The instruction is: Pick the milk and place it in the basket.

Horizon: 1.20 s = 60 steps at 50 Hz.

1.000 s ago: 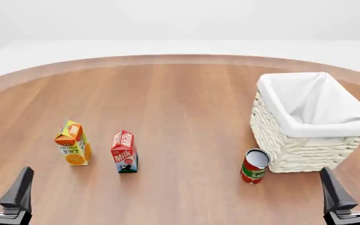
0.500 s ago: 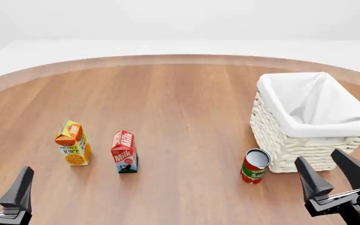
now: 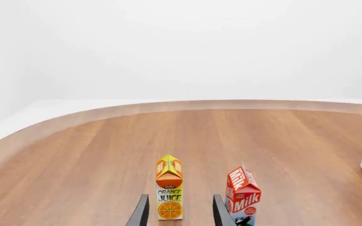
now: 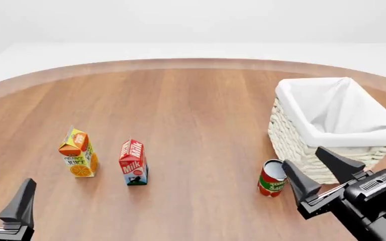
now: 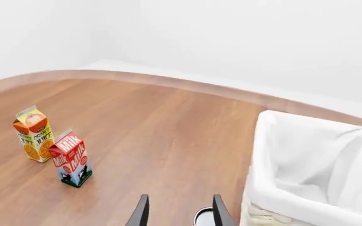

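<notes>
The milk (image 4: 133, 163) is a small red carton standing upright on the wooden table, left of centre. It also shows in the left wrist view (image 3: 242, 195) and the right wrist view (image 5: 71, 160). The basket (image 4: 293, 145) is wicker with a white cloth lining and stands at the right; its rim shows in the right wrist view (image 5: 263, 160). My left gripper (image 4: 2, 198) is open and empty at the near left edge, short of the cartons. My right gripper (image 4: 302, 155) is open and empty, raised near the basket's front corner and far right of the milk.
An orange juice carton (image 4: 79, 155) stands just left of the milk, straight ahead of the left fingers (image 3: 140, 212). A red can (image 4: 272, 178) stands against the basket's near left corner, just below the right fingers (image 5: 218, 212).
My right gripper has risen and moved left from the near right corner toward the can and the basket's front. The left gripper and all objects have not moved.
</notes>
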Each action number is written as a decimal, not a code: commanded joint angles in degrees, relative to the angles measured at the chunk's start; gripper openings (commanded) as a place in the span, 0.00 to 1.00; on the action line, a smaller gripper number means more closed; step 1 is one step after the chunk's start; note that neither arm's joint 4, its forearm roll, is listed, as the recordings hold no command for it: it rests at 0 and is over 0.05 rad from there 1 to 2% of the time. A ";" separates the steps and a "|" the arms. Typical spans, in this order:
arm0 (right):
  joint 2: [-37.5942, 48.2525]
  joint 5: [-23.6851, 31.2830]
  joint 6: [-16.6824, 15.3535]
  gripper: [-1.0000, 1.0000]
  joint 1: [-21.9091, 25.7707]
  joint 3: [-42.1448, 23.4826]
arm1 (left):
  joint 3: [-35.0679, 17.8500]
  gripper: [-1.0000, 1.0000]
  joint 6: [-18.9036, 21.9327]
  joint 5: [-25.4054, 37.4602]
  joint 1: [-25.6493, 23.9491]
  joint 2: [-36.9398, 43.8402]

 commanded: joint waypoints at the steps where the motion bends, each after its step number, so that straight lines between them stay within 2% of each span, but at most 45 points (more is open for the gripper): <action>1: 10.22 -6.12 -0.13 1.00 5.30 -2.31 | 0.00 1.00 0.00 0.00 0.00 0.00; 6: 16.24 -8.06 -0.50 1.00 8.14 -5.03 | 0.00 1.00 0.00 0.00 0.00 0.00; 7: 29.67 -6.19 1.81 1.00 13.57 -15.94 | 0.00 1.00 0.00 0.00 0.00 0.00; 8: 30.55 -6.08 1.46 1.00 13.72 -16.65 | 0.00 1.00 0.00 0.00 0.00 0.00; 22: 35.33 -3.65 2.67 1.00 15.38 -21.84 | 0.00 1.00 0.00 0.00 0.00 0.00; 36: 38.00 3.05 6.17 1.00 18.44 -28.86 | 0.00 1.00 0.00 0.00 0.00 0.00; 41: 38.92 6.01 6.53 1.00 19.18 -31.69 | 0.00 1.00 0.00 0.00 0.00 0.00; 46: 40.13 9.97 5.49 1.00 19.08 -35.37 | 0.00 1.00 0.00 0.00 0.00 0.00; 50: 40.78 12.53 6.63 1.00 18.96 -37.55 | 0.00 1.00 0.00 0.00 0.00 0.00; 51: 40.90 13.19 9.15 1.00 19.41 -38.18 | 0.00 1.00 0.00 0.00 0.00 0.00; 56: 41.77 14.72 11.65 1.00 20.41 -40.18 | 0.00 1.00 0.00 0.00 0.00 0.00; 57: 42.08 15.04 13.46 1.00 20.90 -40.70 | 0.00 1.00 0.00 0.00 0.00 0.00; 60: 42.28 15.41 15.22 1.00 21.42 -41.45 | 0.00 1.00 0.00 0.00 0.00 0.00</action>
